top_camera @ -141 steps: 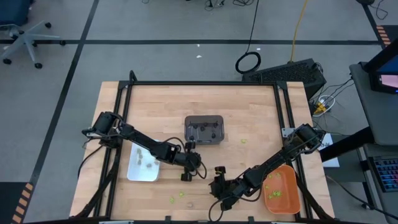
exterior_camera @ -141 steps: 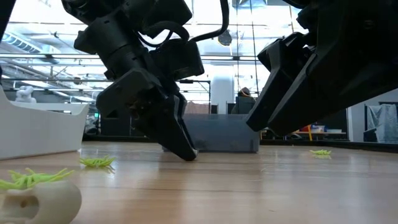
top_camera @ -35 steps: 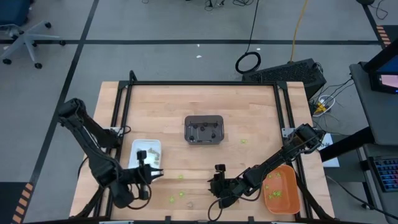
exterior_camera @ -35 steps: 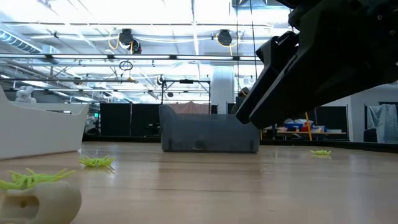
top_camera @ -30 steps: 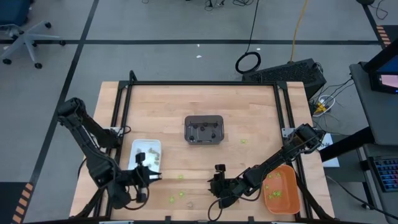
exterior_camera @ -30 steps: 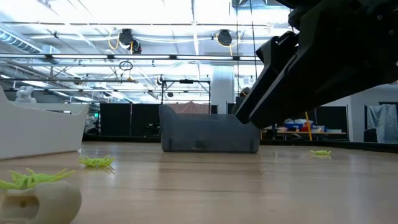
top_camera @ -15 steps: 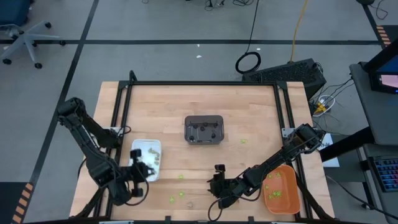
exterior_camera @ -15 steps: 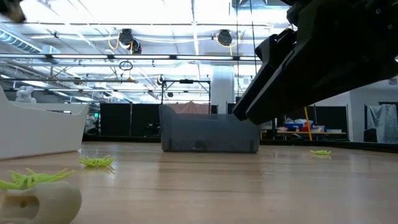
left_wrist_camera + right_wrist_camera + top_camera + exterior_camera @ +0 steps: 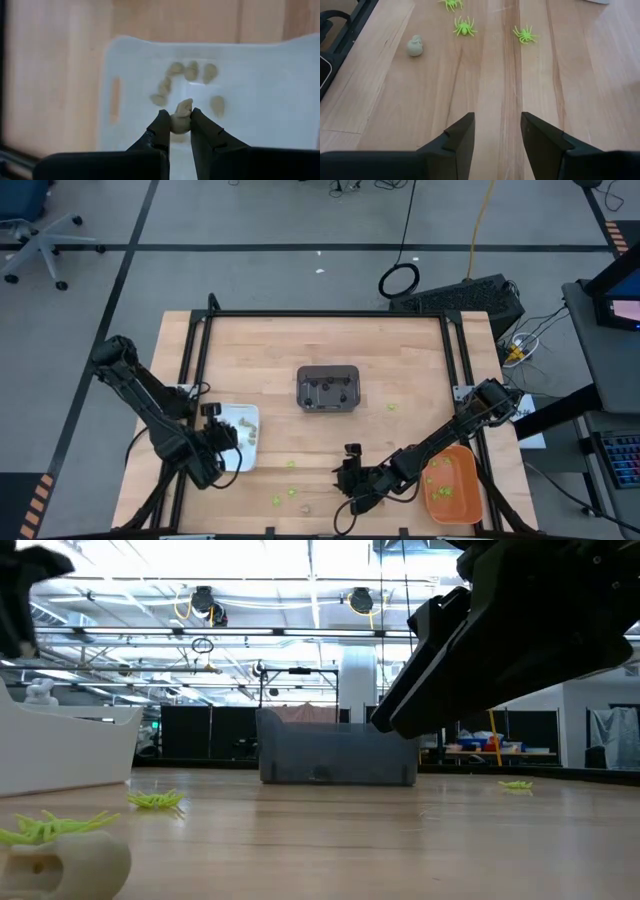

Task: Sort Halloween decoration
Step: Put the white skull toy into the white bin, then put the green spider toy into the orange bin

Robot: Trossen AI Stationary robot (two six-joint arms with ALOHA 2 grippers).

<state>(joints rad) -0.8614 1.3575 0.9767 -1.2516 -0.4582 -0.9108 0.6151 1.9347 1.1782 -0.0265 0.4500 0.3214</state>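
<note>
With several tan skulls already in the white tray (image 9: pixel 240 432), the left claw (image 9: pixel 176 131) pinches another skull (image 9: pixel 181 116) above it, while the right claw (image 9: pixel 497 131), open and empty, faces green spiders (image 9: pixel 464 26) left on the table (image 9: pixel 400 360).

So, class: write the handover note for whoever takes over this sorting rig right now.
Left gripper: shut on a tan trinket, above the white tray.
Right gripper: open, empty, low over the table's front.
Done: tan pieces in the white tray, dark ones in the grey tray, green ones in the orange tray.
Left: drop the held piece; green spiders and one tan piece lie loose on the table.
</note>
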